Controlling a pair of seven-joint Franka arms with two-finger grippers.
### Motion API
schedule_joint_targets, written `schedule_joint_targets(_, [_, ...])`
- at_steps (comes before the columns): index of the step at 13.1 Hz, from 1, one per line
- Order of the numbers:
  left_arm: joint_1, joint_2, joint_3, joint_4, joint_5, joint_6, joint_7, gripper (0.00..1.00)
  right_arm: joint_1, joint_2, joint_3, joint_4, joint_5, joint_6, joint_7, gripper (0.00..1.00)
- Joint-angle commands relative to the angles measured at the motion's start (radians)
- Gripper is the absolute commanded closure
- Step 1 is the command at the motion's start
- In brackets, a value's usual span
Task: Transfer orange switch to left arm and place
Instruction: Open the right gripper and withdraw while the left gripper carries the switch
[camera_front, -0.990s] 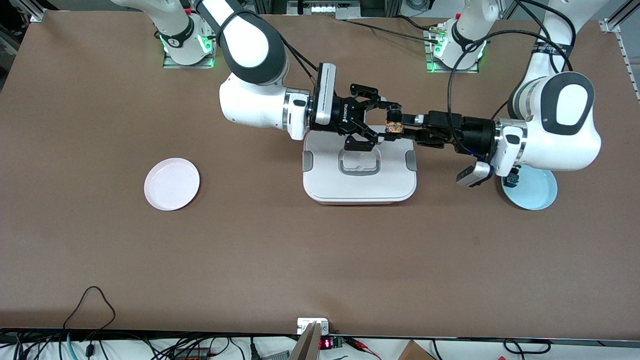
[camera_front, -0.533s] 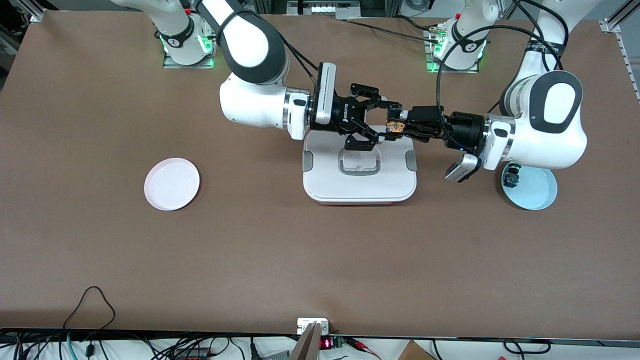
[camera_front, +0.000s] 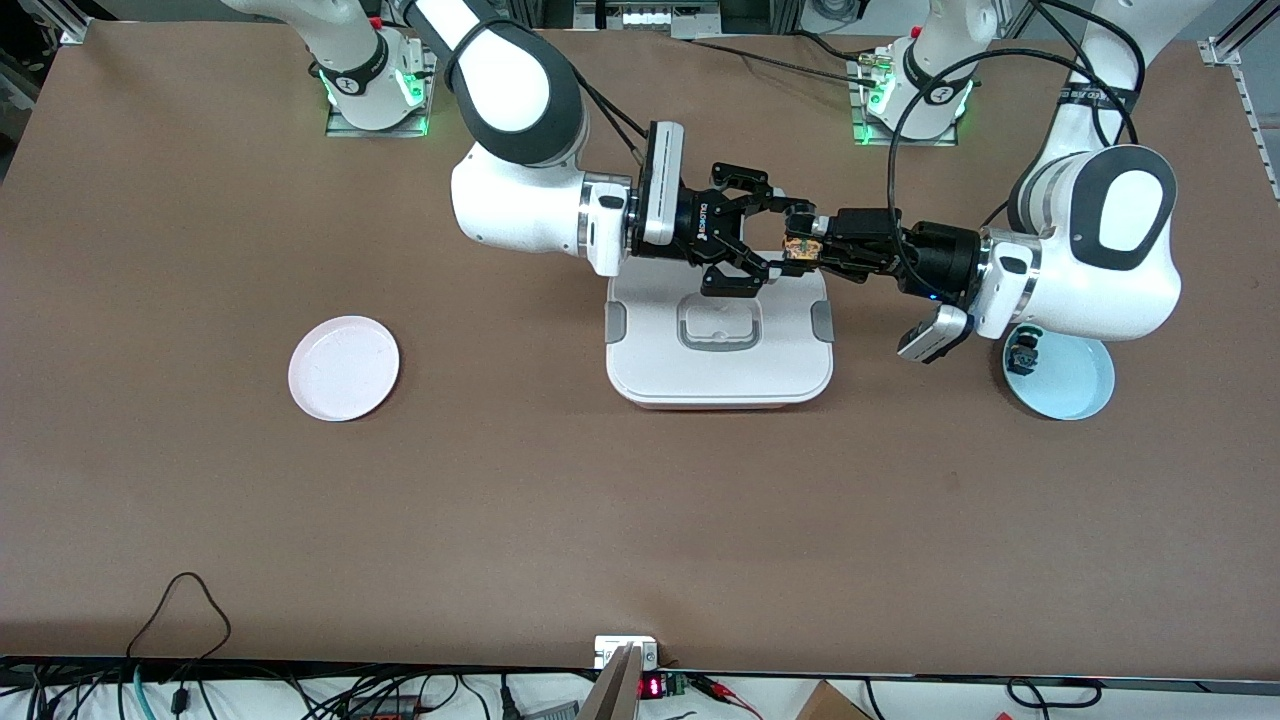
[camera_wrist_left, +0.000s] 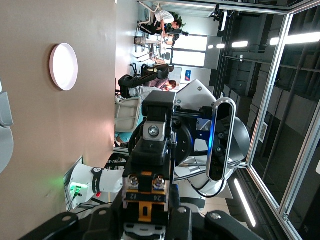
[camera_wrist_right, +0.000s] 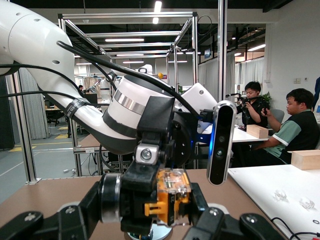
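The orange switch hangs in the air between both grippers, over the edge of the white box that lies farther from the front camera. My right gripper is shut on the switch, one finger at each end. My left gripper meets it head-on and is shut on the same switch. In the left wrist view the switch sits pinched in my left gripper, with the box at the picture's edge. In the right wrist view the switch fills my right gripper.
A pink plate lies toward the right arm's end of the table. A blue plate toward the left arm's end holds a small black switch with green accents, partly under the left forearm. A loose cable loops near the front edge.
The left gripper slid in over the switch held by the right gripper and shut on it. Both arms then shifted slightly toward the left arm's end.
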Motion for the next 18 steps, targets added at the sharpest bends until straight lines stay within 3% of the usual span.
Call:
schedule_joint_targets(1, [0.048, -0.019, 0.001, -0.016, -0.028, -0.028, 0.005, 0.82, -0.03, -0.022, -0.016, -0.022, 0.016, 0.007, 0.004, 0.0])
schedule_joint_targets(4, [0.048, -0.019, 0.003, -0.014, -0.025, -0.031, 0.005, 0.82, -0.074, -0.038, -0.017, -0.022, -0.027, -0.064, 0.067, 0.0])
schedule_joint_targets(6, [0.048, -0.019, 0.009, -0.003, 0.01, -0.071, 0.002, 0.83, -0.174, -0.061, -0.019, -0.033, -0.148, -0.228, 0.133, 0.0])
schedule_joint_targets(12, [0.054, -0.012, 0.004, 0.133, 0.462, -0.193, 0.002, 0.82, -0.545, -0.147, -0.019, -0.1, -0.432, -0.856, 0.17, 0.0])
schedule_joint_targets(16, [0.055, -0.01, 0.004, 0.181, 0.734, -0.269, 0.002, 0.83, -0.746, -0.153, -0.019, -0.097, -0.53, -1.13, 0.153, 0.0])
schedule_joint_targets(18, [0.051, -0.01, 0.0, 0.207, 0.937, -0.304, 0.02, 0.83, -0.801, -0.153, -0.019, -0.097, -0.55, -1.209, 0.146, 0.0])
